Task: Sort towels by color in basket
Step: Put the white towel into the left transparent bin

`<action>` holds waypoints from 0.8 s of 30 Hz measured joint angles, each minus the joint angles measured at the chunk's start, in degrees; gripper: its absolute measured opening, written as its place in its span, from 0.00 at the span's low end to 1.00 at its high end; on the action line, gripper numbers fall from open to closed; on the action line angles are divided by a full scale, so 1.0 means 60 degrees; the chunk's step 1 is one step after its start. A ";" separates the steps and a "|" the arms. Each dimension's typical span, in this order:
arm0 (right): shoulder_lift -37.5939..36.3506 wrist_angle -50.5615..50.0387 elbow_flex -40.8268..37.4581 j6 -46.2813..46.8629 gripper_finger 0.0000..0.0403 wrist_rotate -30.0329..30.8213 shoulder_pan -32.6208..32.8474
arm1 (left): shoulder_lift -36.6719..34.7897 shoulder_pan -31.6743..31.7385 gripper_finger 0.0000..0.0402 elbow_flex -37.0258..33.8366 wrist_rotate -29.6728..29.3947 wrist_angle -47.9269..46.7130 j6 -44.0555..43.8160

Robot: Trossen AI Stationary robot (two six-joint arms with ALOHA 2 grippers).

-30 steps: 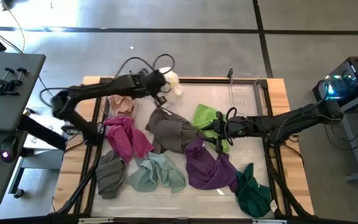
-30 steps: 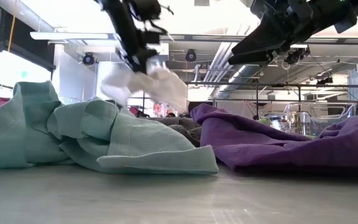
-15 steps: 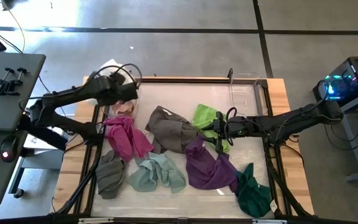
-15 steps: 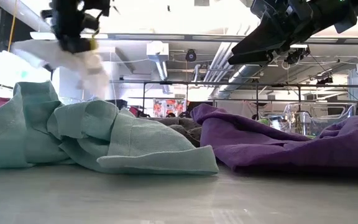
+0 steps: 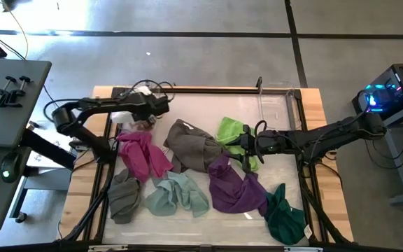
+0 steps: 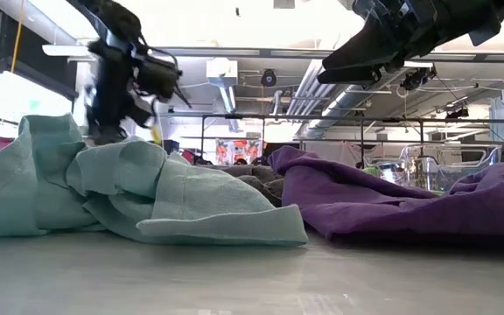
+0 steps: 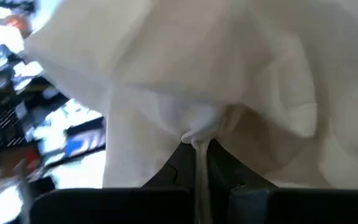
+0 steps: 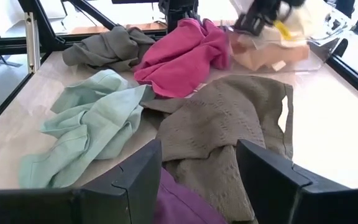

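Observation:
My left gripper (image 7: 197, 148) is shut on the cream towel (image 7: 185, 74) and stands low over the table's far left corner (image 8: 260, 15). The cream towel (image 8: 303, 18) sits just above the pale pink towel (image 8: 272, 55). My right gripper (image 8: 197, 180) is open and hovers mid-table over the grey-brown towel (image 5: 191, 145), beside the lime green towel (image 5: 231, 130); it touches nothing. Magenta (image 5: 142, 154), grey (image 5: 124, 196), mint (image 5: 177, 196), purple (image 5: 233, 187) and dark green (image 5: 285, 217) towels lie crumpled on the table. My left gripper pinches a bunched fold (image 7: 199, 138) of the cream towel between its two fingers. In the low view the gripper (image 6: 112, 83) points down from above. The cloth spreads out past the fingertips. Whether its lower part rests on the pale pink towel cannot be told.
A clear bin wall (image 8: 328, 53) stands by the pale pink towel at the far left corner. Another clear bin (image 5: 275, 105) sits at the far right. Black rails (image 5: 306, 175) frame the table. Bare table shows along the far edge and the near edge.
My left gripper carried the cream towel from the middle of the far edge toward the table's left, swinging it high. It then came down over the far left corner by the pale pink towel, still shut on the cloth. My right arm kept still.

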 joint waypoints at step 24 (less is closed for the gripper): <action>0.0000 -0.0122 0.0000 0.0182 0.51 0.0015 0.0000 | 0.1163 0.1661 0.54 -0.0034 0.3086 0.2790 0.1153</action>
